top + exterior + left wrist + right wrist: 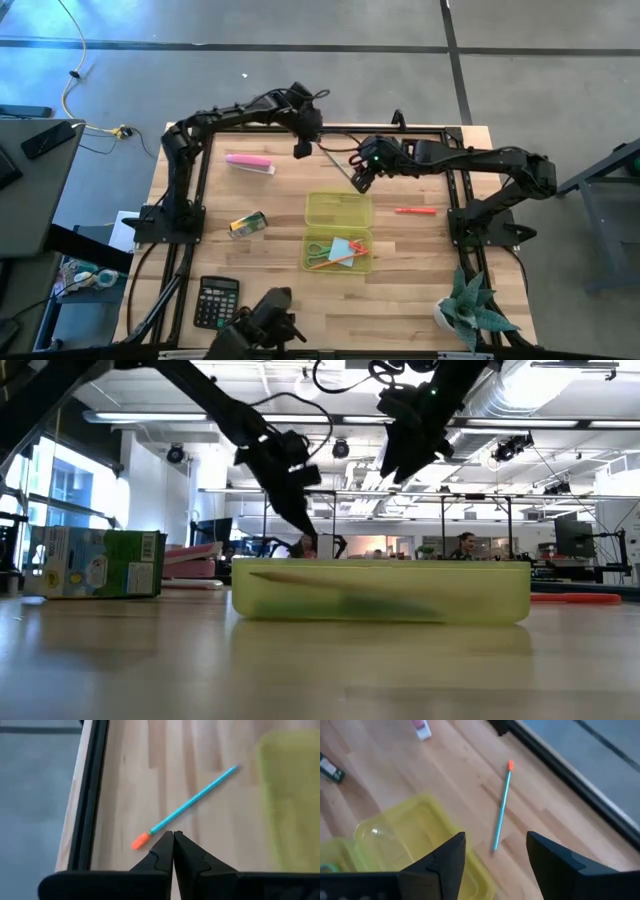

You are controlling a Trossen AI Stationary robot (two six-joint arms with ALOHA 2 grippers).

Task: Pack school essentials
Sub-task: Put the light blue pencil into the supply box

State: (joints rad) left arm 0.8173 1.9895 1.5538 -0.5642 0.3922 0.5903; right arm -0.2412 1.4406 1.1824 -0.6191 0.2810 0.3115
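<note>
A thin teal pencil [195,800] with an orange eraser lies on the table near the far edge; it also shows in the high view [335,162]. My left gripper [173,835] is shut, its tips raised above the pencil's eraser end. My right gripper [495,839] is open and empty, raised over the pencil's other end [496,845]. An open yellow-green case [338,230] holds green-handled scissors [318,250], a light-blue note pad [340,246] and an orange pencil [340,260]. A crayon box [248,224] lies to its left, a red piece [415,210] to its right. My left gripper's shut fingertips [167,842] hang well above the pencil near its orange eraser end [141,840]. They do not touch it. The pencil lies flat on the table.
A pink eraser-like block [250,163] lies at the far left. A calculator [217,300] sits near the front edge and a potted plant [470,308] at the front right. The black frame rail [90,795] runs along the table's far edge close to the pencil.
</note>
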